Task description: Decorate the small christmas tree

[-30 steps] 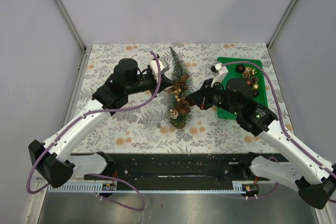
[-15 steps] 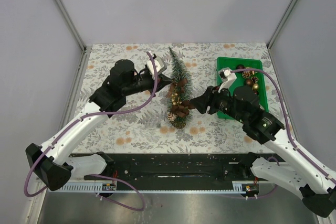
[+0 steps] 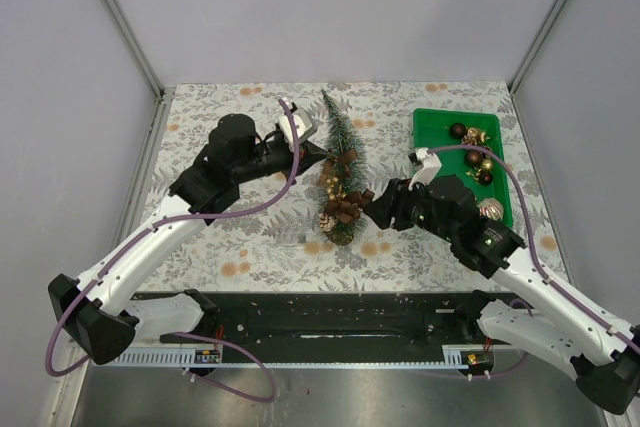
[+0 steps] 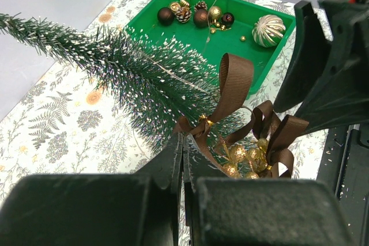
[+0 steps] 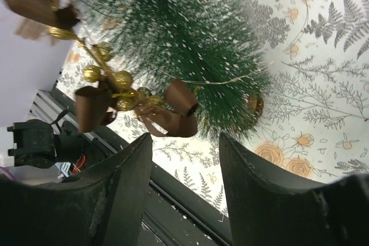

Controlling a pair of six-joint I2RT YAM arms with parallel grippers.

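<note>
Right gripper (image 3: 372,208), spread and empty, has slid toward 6 o'clock beside the tree (image 3: 338,132); left gripper (image 3: 315,155) pinches its brown ribbon at 9 o'clock, probably steadying it.

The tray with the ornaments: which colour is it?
Green tray; best in left wrist view.

Top external: fixed high behind base rail (image 3: 330,327), tilted down and forward. Far view takes in whole worktop (image 3: 200,107), left arm (image 3: 160,237), right arm (image 3: 540,277) and walls.

Left wrist: close and low, looks past own left fingers (image 4: 167,165) across small christmas tree (image 4: 115,61) toward green tray (image 4: 230,44).

Right wrist: very close, frame rolled sideways, looks out between own right fingers (image 5: 124,188) at tree's lower bristles, with worktop behind.

Shared: tree's brown ribbon (image 4: 233,82) and gold beads (image 4: 237,154) in all three views. Tray only in top and left wrist.
</note>
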